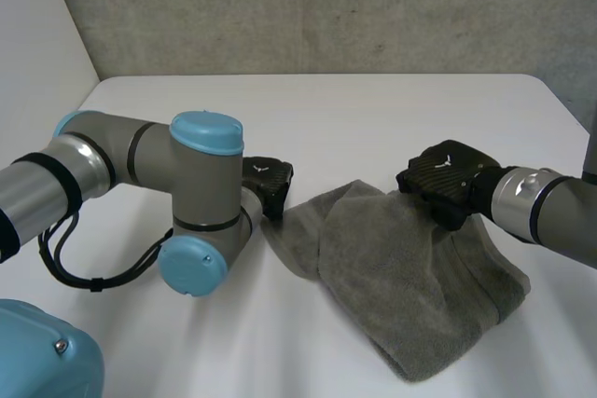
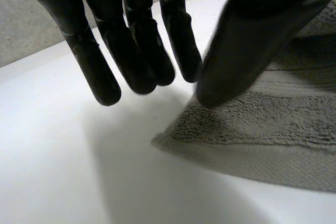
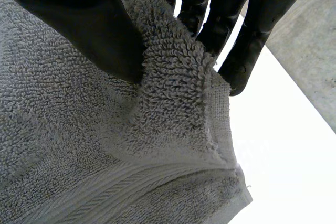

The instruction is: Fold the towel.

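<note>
A grey towel (image 1: 410,277) lies rumpled on the white table (image 1: 326,109), right of the middle. My left hand (image 1: 269,182) is at the towel's left corner. In the left wrist view that hand (image 2: 131,40) hangs just above the table, with the flat towel corner (image 2: 173,140) right beside it. My right hand (image 1: 446,174) is at the towel's far right edge. In the right wrist view the thumb (image 3: 89,30) and fingers (image 3: 247,40) pinch a raised fold of towel (image 3: 173,72) near its hemmed corner.
My left arm's elbow (image 1: 201,202) reaches across the table's left half. A grey wall (image 1: 326,6) stands behind the far table edge. Bare table surface lies beyond the towel and to its left.
</note>
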Available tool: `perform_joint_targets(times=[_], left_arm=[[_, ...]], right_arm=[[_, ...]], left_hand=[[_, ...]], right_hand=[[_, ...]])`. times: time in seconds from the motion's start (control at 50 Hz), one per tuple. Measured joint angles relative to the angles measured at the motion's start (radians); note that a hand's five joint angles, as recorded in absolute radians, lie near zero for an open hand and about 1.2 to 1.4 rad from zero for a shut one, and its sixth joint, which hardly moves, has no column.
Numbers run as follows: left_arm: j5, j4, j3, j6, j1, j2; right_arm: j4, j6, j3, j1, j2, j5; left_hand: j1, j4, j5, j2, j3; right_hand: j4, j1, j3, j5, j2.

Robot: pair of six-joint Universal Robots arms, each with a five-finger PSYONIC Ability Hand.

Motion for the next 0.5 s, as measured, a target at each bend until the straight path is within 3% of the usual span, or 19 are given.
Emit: perform_joint_targets(times=[0.04, 0.1, 0.5], left_arm=[[0.001, 0.002, -0.007, 0.000, 0.000, -0.001], [0.001, 0.002, -0.011, 0.002, 0.000, -0.005], [-0.002, -0.008, 0.049, -0.005, 0.000, -0.047]], right_arm=[[0.000, 0.000, 0.002, 0.000, -0.006, 0.000], [0.000, 0.000, 0.003, 0.000, -0.010, -0.001], [-0.001, 0.000, 0.015, 0.004, -0.009, 0.000]], left_hand=[[-0.251, -0.314, -0.246, -0.332, -0.302], [-0.408, -0.557, -0.409, -0.563, -0.555], [-0.341, -0.536, -0.344, -0.524, -0.528]], right_hand=[[0.000, 0.000, 0.000, 0.000, 0.000], [0.000, 0.000, 0.000, 0.000, 0.000], [0.000, 0.000, 0.000, 0.000, 0.005]])
